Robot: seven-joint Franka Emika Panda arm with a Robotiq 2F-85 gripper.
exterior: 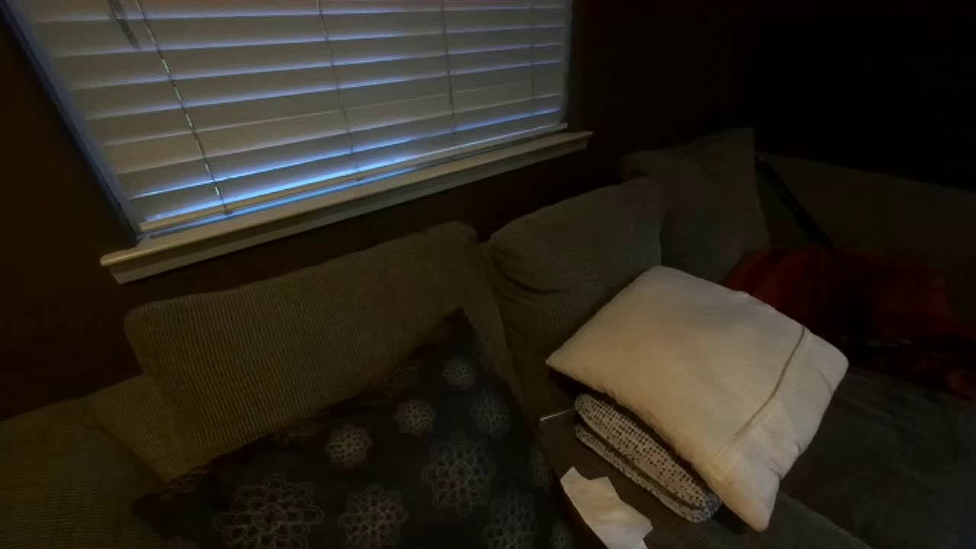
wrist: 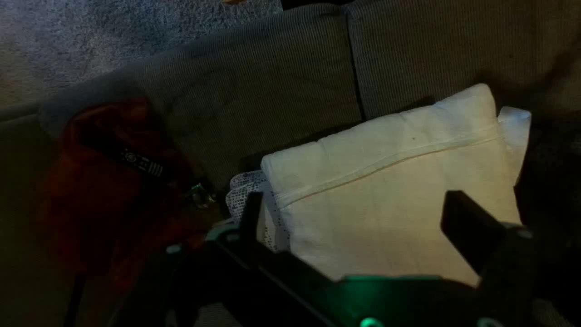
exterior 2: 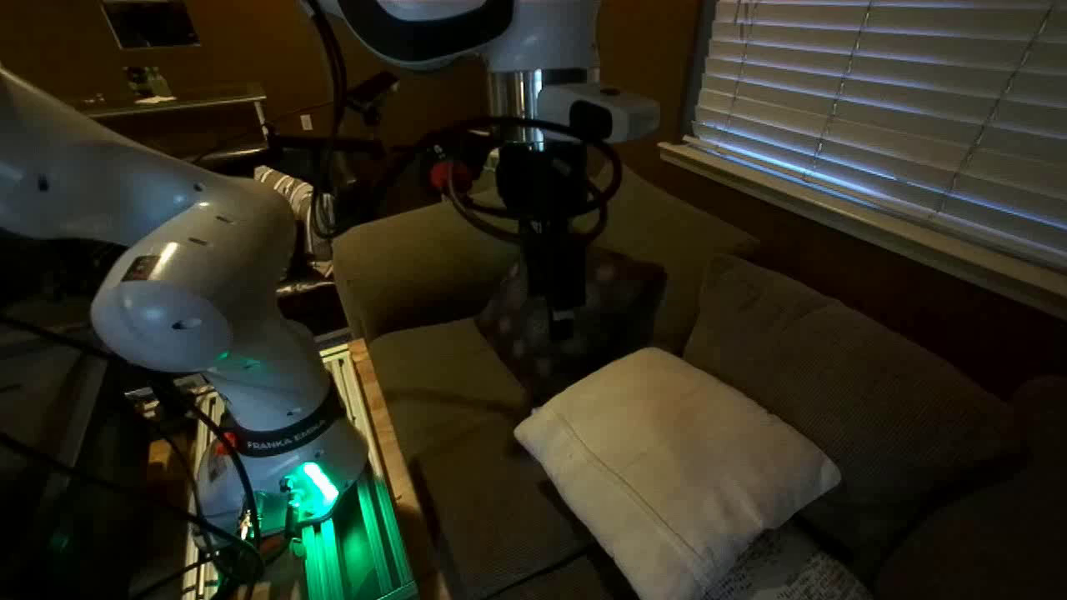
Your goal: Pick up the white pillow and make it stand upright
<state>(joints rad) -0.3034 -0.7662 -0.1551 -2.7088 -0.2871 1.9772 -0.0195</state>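
Note:
The white pillow lies tilted, plain seamed face up, and shows in both exterior views (exterior: 694, 351) (exterior 2: 658, 467) and in the wrist view (wrist: 390, 195). It rests partly on a folded dotted light textile (exterior: 640, 450), which also shows in the wrist view (wrist: 245, 193). My gripper (exterior 2: 563, 321) hangs pointing down above the sofa, near the pillow, in an exterior view. In the wrist view my gripper (wrist: 354, 197) has its fingers wide apart with nothing held between them. The pillow appears beyond the fingers, apart from them. The pillow's underside is hidden.
A dark flower-patterned pillow (exterior: 381, 473) leans beside the white pillow. Sofa back cushions (exterior: 305, 343) stand along the wall under a windowsill (exterior: 351, 202). A red cloth item (wrist: 122, 181) lies on the seat. A small white piece (exterior: 606, 507) lies by the folded textile.

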